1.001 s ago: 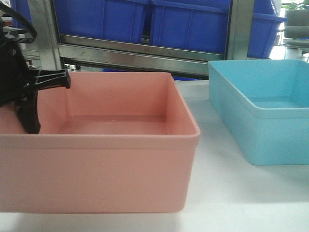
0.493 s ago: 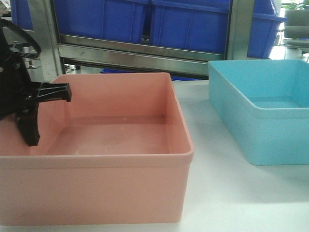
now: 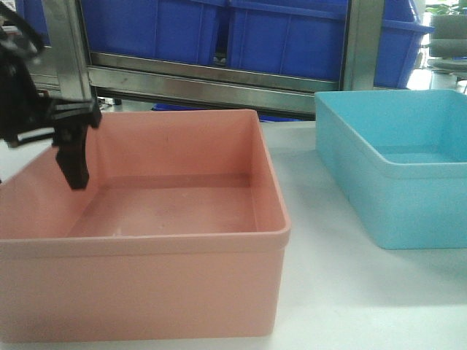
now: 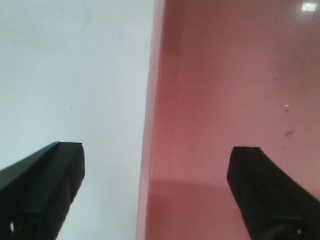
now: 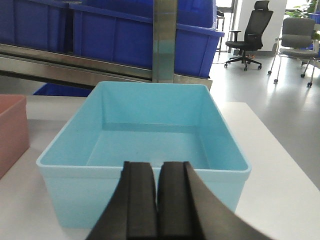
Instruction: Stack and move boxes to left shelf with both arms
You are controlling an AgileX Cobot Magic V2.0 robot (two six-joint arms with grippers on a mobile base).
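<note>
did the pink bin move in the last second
Yes. On the pink bin the near rim dropped and the front right corner shifted left, away from the unmoved light blue bin.

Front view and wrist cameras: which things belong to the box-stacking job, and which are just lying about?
Job:
salmon pink bin
light blue bin
left gripper, open, astride the pink bin's wall
right gripper, shut and empty, facing the blue bin

Just there:
dark blue crates
steel rack frame holding them
office chairs
</note>
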